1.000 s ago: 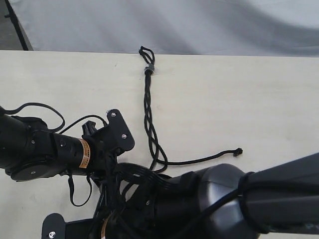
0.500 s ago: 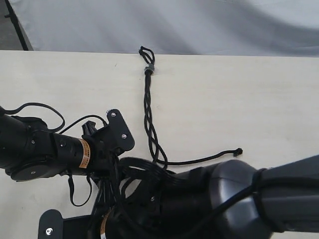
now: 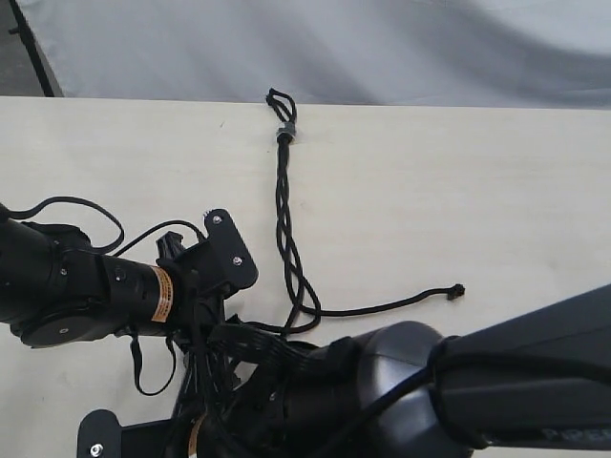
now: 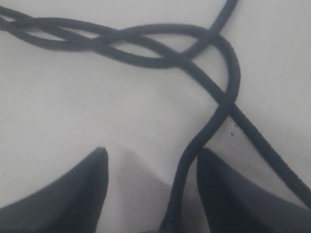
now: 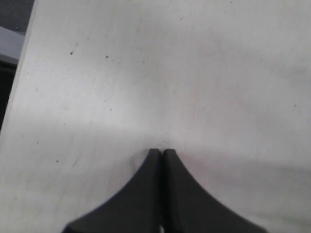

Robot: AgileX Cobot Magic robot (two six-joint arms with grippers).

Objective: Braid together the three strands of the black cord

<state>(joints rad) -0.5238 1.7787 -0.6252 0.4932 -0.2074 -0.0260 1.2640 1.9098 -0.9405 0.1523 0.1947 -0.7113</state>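
From the exterior view, the black cord (image 3: 284, 205) lies on the table (image 3: 496, 191), with its loop (image 3: 279, 99) and grey band (image 3: 284, 132) at the far edge. It is braided from the band down to near the arms. One free strand (image 3: 382, 307) runs off to the right and ends in a small knot. The left arm (image 3: 57, 281) carries an orange label (image 3: 162, 294), but its writing is too small to read.

In the left wrist view the three strands (image 4: 73, 36) cross each other, and one passes between the fingers of the left gripper (image 4: 150, 155). The jaws stand apart and grip nothing. The strand seems to touch one finger, but the picture is blurred there.

In the right wrist view the right gripper (image 5: 161, 153) is pressed fully together over bare table, with nothing in it.

I judge the braid to be partly made. The next move calls for closing on this strand and carrying it over the middle one.
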